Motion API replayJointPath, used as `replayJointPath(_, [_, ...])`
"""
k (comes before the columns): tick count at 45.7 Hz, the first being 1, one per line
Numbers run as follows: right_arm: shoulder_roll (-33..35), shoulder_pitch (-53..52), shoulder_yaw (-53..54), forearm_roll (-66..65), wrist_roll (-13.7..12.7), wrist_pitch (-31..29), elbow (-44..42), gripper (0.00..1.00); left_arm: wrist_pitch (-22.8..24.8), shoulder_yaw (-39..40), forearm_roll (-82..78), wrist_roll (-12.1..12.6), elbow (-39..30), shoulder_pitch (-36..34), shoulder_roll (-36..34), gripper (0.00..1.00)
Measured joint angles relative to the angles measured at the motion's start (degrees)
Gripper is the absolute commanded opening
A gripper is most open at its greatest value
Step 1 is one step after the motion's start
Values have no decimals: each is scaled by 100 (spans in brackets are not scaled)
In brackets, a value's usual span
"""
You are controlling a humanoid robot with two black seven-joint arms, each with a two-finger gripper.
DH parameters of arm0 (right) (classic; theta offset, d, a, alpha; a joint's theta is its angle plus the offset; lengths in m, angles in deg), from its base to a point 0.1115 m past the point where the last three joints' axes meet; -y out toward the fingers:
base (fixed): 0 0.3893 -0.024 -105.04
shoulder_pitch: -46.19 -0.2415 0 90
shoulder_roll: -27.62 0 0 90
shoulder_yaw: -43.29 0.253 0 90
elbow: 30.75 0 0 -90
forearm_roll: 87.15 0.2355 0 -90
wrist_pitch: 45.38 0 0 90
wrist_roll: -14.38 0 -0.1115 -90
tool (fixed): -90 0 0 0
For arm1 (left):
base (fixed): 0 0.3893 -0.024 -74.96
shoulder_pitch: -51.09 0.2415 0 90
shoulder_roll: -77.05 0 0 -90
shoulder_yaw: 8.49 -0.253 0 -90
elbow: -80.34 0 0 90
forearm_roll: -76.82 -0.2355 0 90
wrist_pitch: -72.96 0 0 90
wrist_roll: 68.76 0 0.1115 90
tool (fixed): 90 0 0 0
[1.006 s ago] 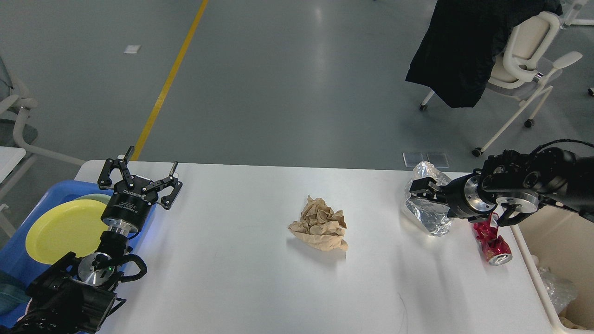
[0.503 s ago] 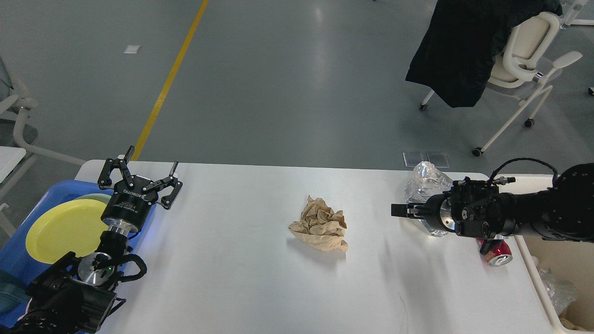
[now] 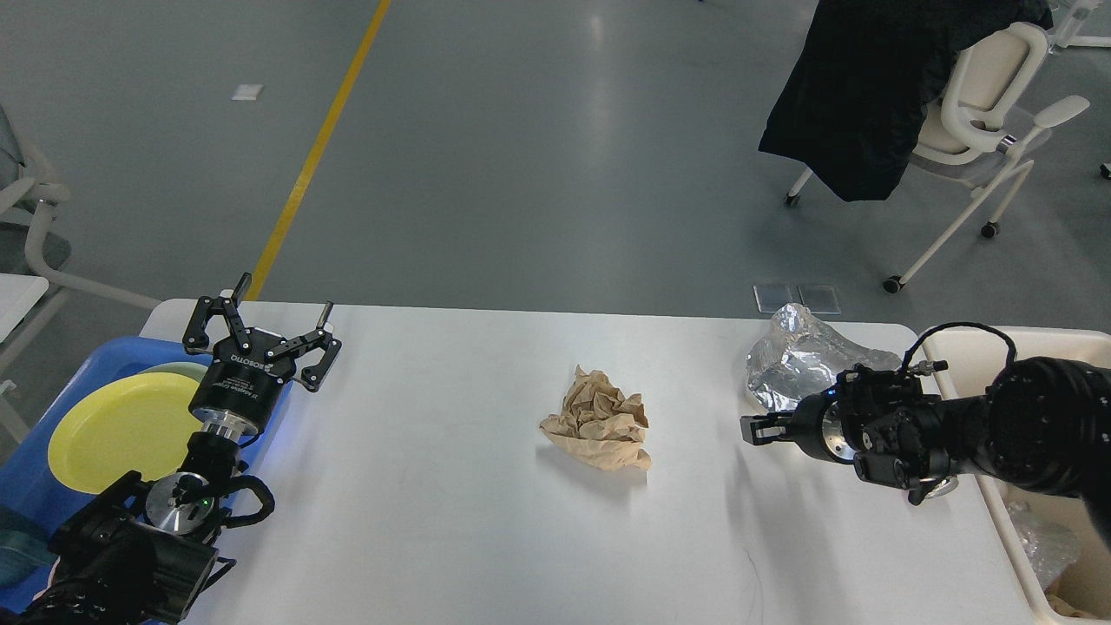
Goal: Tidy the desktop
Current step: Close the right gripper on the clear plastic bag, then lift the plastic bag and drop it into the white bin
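White desktop (image 3: 451, 529) beneath both grippers; left gripper (image 3: 265, 325) fingers spread, empty, above blue tray (image 3: 52, 495) edge; right gripper (image 3: 757, 428) (seen end-on) state indeterminate, crumpled brown paper (image 3: 601, 421) to its left, foil wad (image 3: 803, 365) just behind

White desktop (image 3: 434, 521) bears crumpled brown paper (image 3: 599, 421); crumpled foil (image 3: 798, 365) far right.
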Motion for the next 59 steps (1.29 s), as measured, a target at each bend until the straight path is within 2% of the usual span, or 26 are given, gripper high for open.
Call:
replayJointPath(2, [-14, 21, -35, 0, 1, 0, -19, 4, 0, 0, 0, 0, 0, 0, 0, 100])
replayJointPath(3, [-18, 25, -51, 0, 1, -1, -23, 0, 0, 0, 0, 0, 0, 0, 0, 100])
replayJointPath(29, [32, -74, -173, 23, -31, -1, 29, 0, 0, 1, 0, 0, 0, 0, 0, 100])
replayJointPath(41, [195, -506, -140, 33, -32, 7, 308, 0, 0, 1, 0, 0, 0, 0, 0, 100])
replayJointPath(50, [565, -1491, -110, 42, -11, -25, 1194, 0, 0, 1, 0, 0, 0, 0, 0, 100])
replayJointPath(59, [1062, -3397, -101, 45, 11, -168, 2906, 0, 0, 0, 0, 0, 0, 0, 0, 100])
